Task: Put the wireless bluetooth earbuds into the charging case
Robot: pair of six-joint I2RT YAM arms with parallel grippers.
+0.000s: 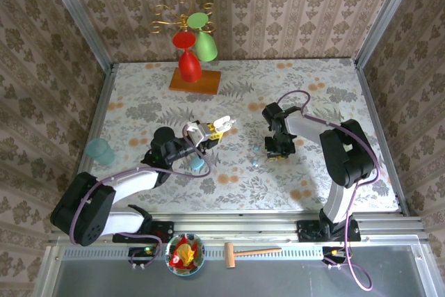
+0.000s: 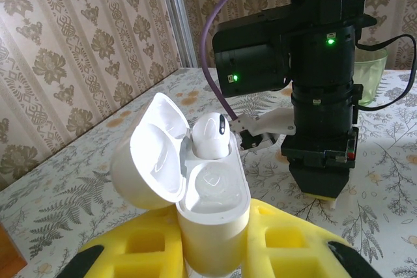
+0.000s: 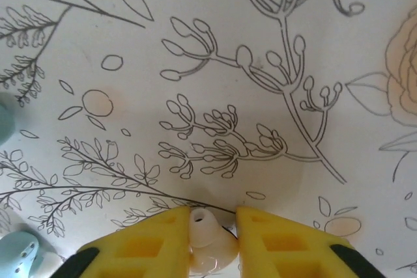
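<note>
One white earbud sat upright in the far socket of the white charging case, whose lid stood swung open to one side; the near socket was bare. Your left gripper held the case's lower body between its yellow fingers, off the table near the middle and a little toward the left edge. Your right gripper was closed on the second white earbud, low over the flowered table just right of centre. I could not tell whether the bud had cleared the surface. A pale blue piece lay on the table near it and was best left alone.

To do this step well, you needed to lift straight up first, so the bud did not drag or twist between the fingers. You then had to bring it over the bare socket from the side away from the lid, turned to match its neighbour's tilt. Lowering slowly and letting go only once it was seated looked safest, since so small a bud would likely slip. The left arm's job was to hold the case level and steady.
</note>
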